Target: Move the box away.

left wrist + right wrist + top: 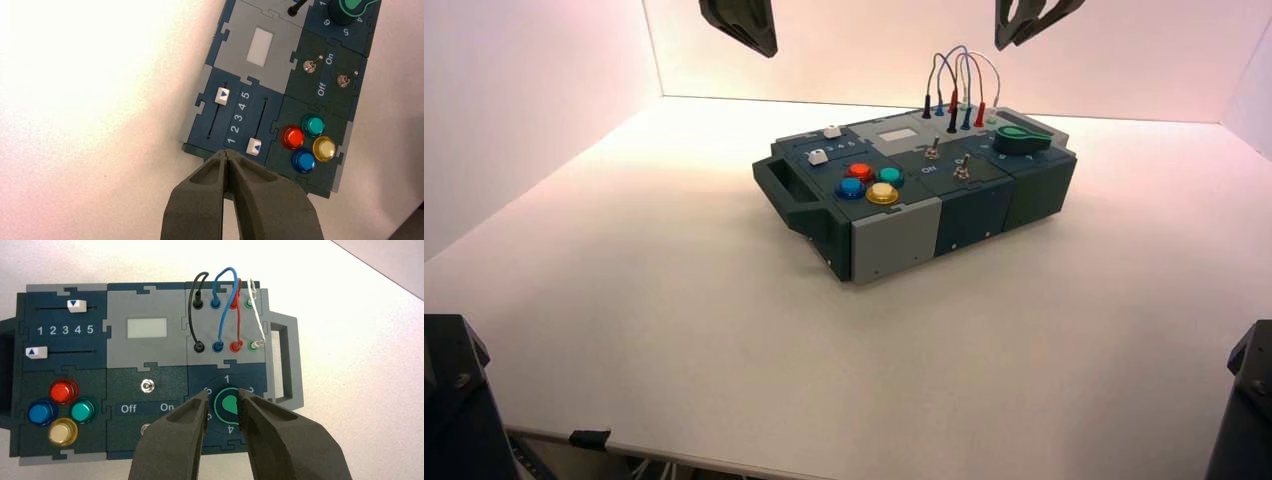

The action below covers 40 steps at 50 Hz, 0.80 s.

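The box [894, 235], dark teal and grey with a side handle [786, 190], lies turned at an angle on the white table. Its top carries red, teal, blue and yellow buttons [871, 182], toggle switches, a green knob [1022, 138] and looped wires [959, 75]. Both grippers hang high over the box's far side and touch nothing. My left gripper [744, 25] [227, 155] is shut and empty, above the box's [235, 45] slider end. My right gripper [1029, 20] [222, 394] is open, above the green knob [227, 402] on the box [145, 300].
White walls close the table at the back and both sides. Dark arm bases stand at the near left [454, 400] and near right [1249, 400] corners. A small black clip [589, 438] sits on the table's front edge. White table surface surrounds the box.
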Available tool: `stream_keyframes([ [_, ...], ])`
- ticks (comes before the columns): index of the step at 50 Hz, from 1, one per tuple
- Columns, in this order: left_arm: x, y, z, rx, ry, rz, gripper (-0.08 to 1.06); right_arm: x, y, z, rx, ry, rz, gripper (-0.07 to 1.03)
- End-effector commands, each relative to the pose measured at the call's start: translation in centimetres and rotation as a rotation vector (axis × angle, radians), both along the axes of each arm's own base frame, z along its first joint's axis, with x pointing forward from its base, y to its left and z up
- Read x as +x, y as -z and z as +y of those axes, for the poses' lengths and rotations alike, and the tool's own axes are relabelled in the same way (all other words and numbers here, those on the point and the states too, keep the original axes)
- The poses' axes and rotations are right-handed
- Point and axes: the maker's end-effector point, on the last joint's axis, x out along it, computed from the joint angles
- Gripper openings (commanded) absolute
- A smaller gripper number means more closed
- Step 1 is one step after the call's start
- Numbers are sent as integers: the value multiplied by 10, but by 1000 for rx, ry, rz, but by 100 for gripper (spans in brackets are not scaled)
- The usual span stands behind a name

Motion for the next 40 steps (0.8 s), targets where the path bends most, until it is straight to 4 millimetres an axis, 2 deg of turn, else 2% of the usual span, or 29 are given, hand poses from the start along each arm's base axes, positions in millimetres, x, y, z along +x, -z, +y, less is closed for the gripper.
stream_keyframes([
  [1, 3, -19, 0, -17, -4, -49, -3, 6, -12, -1, 9, 6, -37, 33],
  [23, 1, -18, -1, -17, -3, -39, -3, 4, -16, -2, 8, 6, -46, 33],
  [38, -28, -9, -18, -35, -27, 99, -3, 6, -21, -21, 20, 75, -43, 30],
  [40, -34, -8, -20, -45, -74, 147, -3, 10, -26, -31, 28, 119, -39, 29],
])
